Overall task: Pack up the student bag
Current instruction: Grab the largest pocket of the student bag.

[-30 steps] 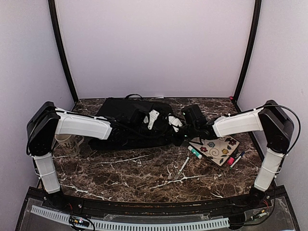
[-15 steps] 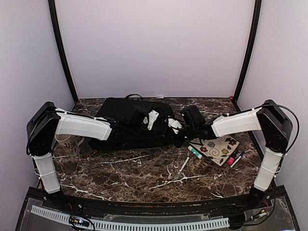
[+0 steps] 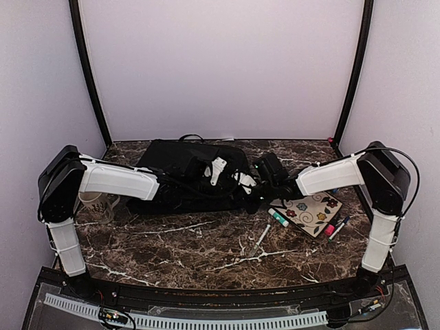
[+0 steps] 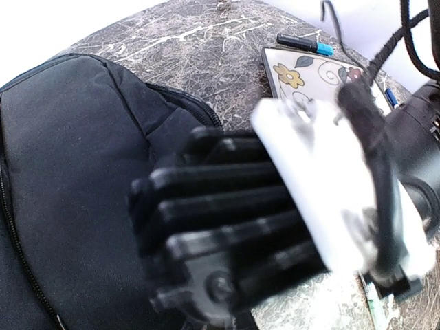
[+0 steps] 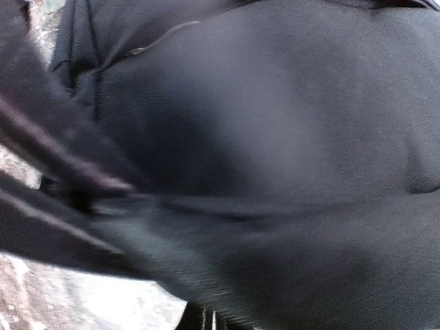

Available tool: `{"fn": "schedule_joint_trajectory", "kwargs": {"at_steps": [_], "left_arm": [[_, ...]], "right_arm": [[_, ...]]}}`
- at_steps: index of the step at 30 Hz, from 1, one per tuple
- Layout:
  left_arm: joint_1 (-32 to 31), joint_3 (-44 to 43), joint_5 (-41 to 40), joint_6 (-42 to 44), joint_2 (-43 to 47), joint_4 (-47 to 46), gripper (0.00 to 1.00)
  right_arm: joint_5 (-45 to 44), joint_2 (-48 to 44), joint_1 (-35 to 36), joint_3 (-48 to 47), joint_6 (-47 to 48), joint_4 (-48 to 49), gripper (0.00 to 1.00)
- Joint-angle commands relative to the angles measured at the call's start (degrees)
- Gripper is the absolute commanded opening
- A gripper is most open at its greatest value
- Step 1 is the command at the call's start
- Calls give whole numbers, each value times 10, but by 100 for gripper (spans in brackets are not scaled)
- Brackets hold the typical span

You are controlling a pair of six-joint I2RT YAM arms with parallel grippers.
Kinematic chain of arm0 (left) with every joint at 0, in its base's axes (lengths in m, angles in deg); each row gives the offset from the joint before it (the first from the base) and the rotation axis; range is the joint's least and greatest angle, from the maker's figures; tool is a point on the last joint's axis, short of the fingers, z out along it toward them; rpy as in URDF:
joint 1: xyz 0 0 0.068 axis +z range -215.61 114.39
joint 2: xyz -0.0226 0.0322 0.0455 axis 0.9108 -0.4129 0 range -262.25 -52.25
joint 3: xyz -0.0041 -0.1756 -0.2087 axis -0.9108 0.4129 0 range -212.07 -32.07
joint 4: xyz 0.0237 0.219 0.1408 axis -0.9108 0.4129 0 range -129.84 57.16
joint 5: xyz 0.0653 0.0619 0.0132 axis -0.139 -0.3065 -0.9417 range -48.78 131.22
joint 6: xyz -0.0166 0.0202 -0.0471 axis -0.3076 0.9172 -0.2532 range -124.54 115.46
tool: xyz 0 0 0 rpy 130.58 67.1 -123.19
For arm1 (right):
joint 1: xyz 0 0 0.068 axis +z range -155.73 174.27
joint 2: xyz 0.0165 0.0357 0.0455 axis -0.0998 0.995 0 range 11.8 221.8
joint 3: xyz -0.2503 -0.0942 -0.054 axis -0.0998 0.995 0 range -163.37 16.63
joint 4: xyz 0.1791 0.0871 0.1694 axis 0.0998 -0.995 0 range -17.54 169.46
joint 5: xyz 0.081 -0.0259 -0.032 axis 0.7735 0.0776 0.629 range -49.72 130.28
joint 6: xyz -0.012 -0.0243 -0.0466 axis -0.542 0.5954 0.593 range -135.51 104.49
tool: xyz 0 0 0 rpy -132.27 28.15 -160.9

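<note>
The left claw [image 3: 217, 170] is clenched and sits low over the right-hand part of the student bag [image 3: 168, 159]. The right claw [image 3: 246, 179] is clenched too, just beside it at the bag's right edge. Neither wrist view shows fingertips clearly enough to tell whether fabric, a zipper pull or nothing at all is pinched. The right wrist view is filled with blurred black cloth [image 5: 275, 137] pressed close to the lens. The bag lies flat at the far middle of the bench [image 3: 206, 251], and its zipper seam runs along the side where the two claws meet. The step looks like opening the bag's mouth. To do it well, one claw should anchor the cloth beside the zipper while the other draws the pull along the seam, not up off the bench, because a soft bag slides or bunches if only one side is held. The claws are crowded, so they should move slowly and pull apart to avoid knocking together. The things to pack lie to the right and nearer: a flowered notebook [image 3: 311, 210], a green-capped marker [image 3: 278, 218], a white pen [image 3: 262, 238] and a pink marker [image 3: 331, 229]. The right forearm hangs just above the notebook, so a dragging elbow could scatter them. A mug [image 3: 96, 206] stands at the left, partly behind the left arm.
</note>
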Motion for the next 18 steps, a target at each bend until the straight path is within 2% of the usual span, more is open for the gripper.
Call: {"fn": "schedule_joint_trajectory", "kwargs": {"at_steps": [1,8,18], "left_arm": [[1,6,14,1,40,-21,0],[1,6,10,16,37,2,0],[0,14,32,25,28,4,0]], "right_arm": [[1,-30,2,10,8,1,0],[13,-85,-20,33,26,-74,0],[3,-104,-65,58,39,-77,0]]}}
